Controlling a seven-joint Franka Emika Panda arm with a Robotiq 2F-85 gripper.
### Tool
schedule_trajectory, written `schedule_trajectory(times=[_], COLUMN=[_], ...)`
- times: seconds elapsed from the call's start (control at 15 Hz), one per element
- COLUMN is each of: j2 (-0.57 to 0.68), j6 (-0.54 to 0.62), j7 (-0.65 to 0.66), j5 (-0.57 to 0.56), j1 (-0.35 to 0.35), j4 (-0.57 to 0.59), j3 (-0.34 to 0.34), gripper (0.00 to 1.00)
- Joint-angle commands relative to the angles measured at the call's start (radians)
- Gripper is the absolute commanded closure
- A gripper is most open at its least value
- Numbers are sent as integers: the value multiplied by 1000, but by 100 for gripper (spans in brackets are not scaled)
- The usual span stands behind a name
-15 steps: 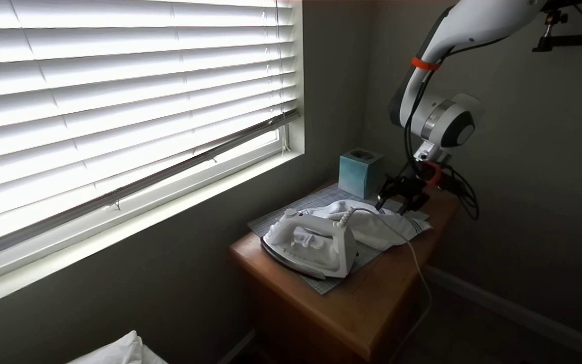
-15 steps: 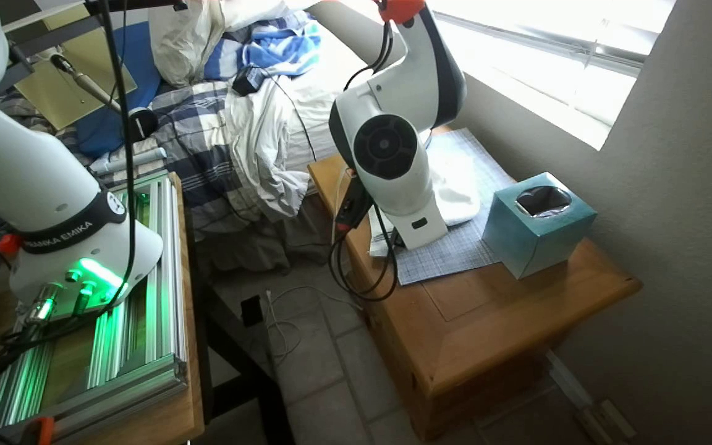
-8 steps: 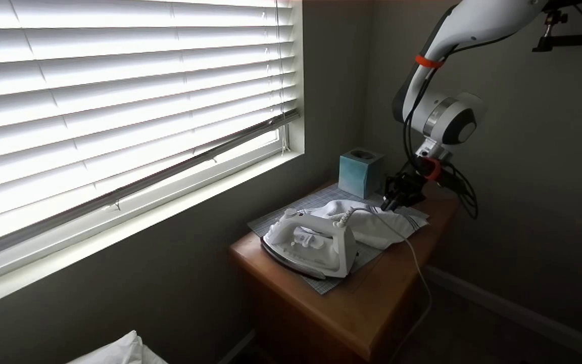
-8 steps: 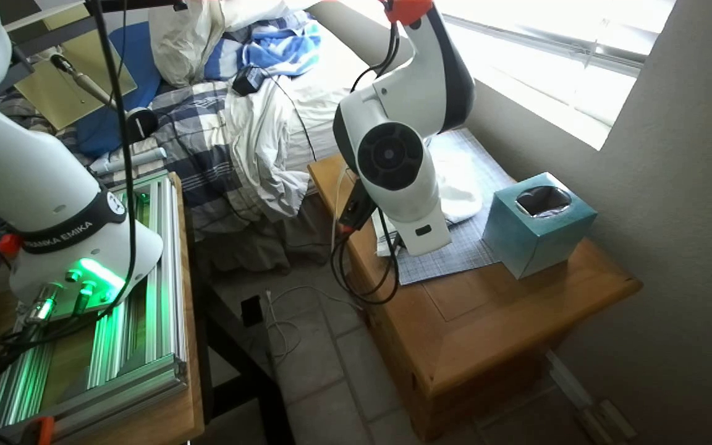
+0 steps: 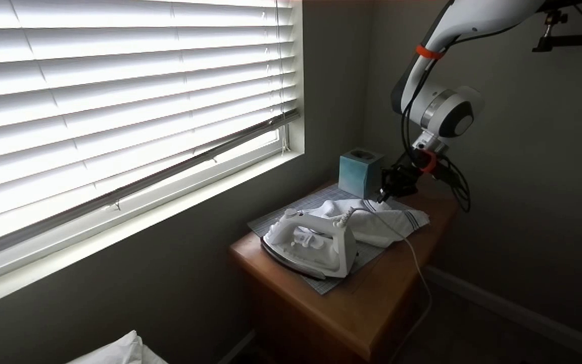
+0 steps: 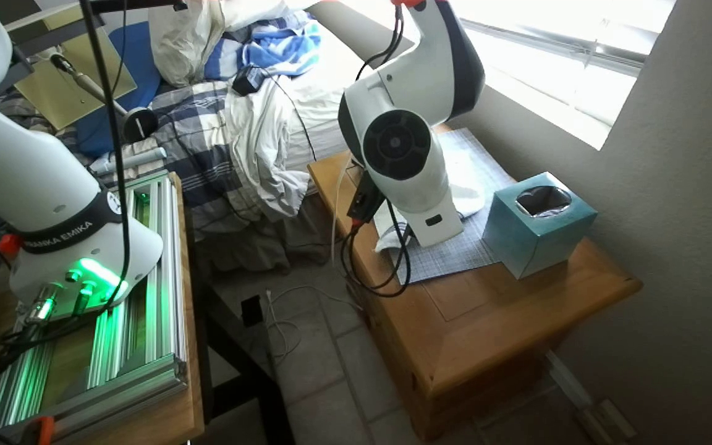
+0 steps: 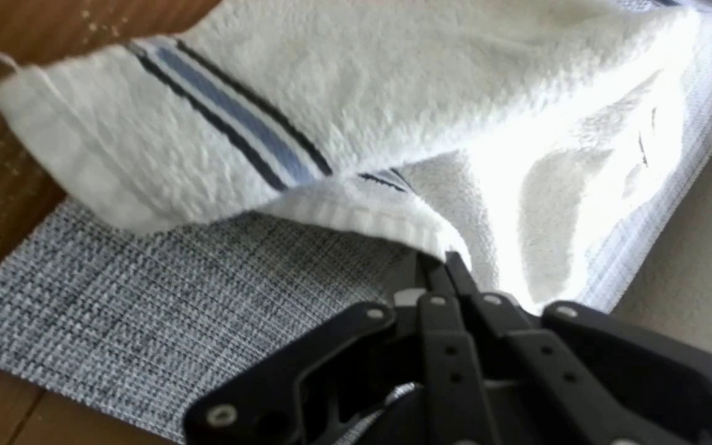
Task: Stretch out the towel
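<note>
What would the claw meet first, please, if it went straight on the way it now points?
Most likely the towel: the claw is shut with its tips at the towel's raised edge, apparently pinching it. Beyond, more towel or the grey mat beneath would probably follow, though depth is unclear.

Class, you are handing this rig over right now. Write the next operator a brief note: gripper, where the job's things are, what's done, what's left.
Gripper: shut on an edge of the towel.
Things: the towel lies folded and rumpled on the grey mat, a striped corner reaching past it over the wooden table. The white iron stands at one end of the mat, the teal box by the other.
Done: an edge is gripped.
Left: the towel is not yet stretched out. Probably draw that edge outward, then flatten the folds; the iron may get in the way.
</note>
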Motion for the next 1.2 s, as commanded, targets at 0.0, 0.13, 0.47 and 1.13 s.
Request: schedule_trajectory(times=[0.0,0.13,0.47,1.13], j2=[-89,-118,-103,30], j6=[70,140,272,303], j7=[-170,-282,-586,-648], j5=[115,193,436,457], j1=[7,22,59,110], j4=[-25,-23,19,27], j3=[0,-7,-32,-22], gripper=[100,100,100,66])
